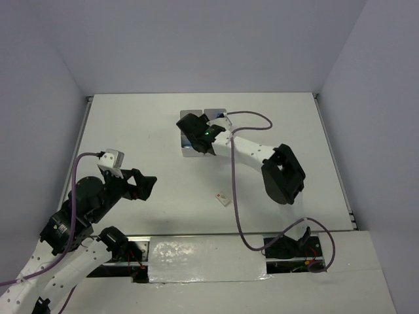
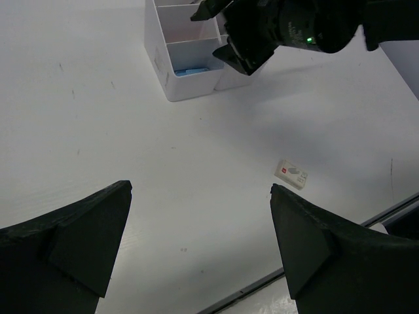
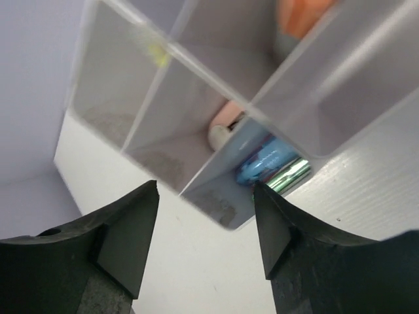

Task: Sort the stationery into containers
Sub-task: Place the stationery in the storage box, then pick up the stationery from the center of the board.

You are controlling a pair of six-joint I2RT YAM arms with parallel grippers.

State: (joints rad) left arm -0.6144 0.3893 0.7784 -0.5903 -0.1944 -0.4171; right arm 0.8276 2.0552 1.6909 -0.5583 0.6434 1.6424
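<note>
The right gripper (image 1: pixel 196 134) hangs directly over the container block (image 1: pixel 215 113), jaws parted to a middling width with nothing between them. In its wrist view the two dark fingertips (image 3: pixel 124 229) frame the near corner of the block (image 3: pixel 216 190) from above. In the compartment under that corner lies a blue item (image 3: pixel 265 163) beside a shiny green one. A pink piece (image 3: pixel 226 118) sits in the next cell, toward 12 o'clock. An orange piece (image 3: pixel 301 16) shows in a cell at about 1 o'clock.

The left gripper (image 1: pixel 141 185) is well apart from all this, at roughly 8 o'clock from the block in the top view. Its jaws are spread wide and empty above bare table (image 1: pixel 144 131). Its own camera sees the block (image 2: pixel 160 59) far off at 12 o'clock, with a blue thing visible in the nearest cell.

One loose piece lies flat on the table, at about 5 o'clock from the block and between the two arms. It looks like a small white eraser (image 1: pixel 223 197) with a red mark, touching nothing (image 2: pixel 291 174).
</note>
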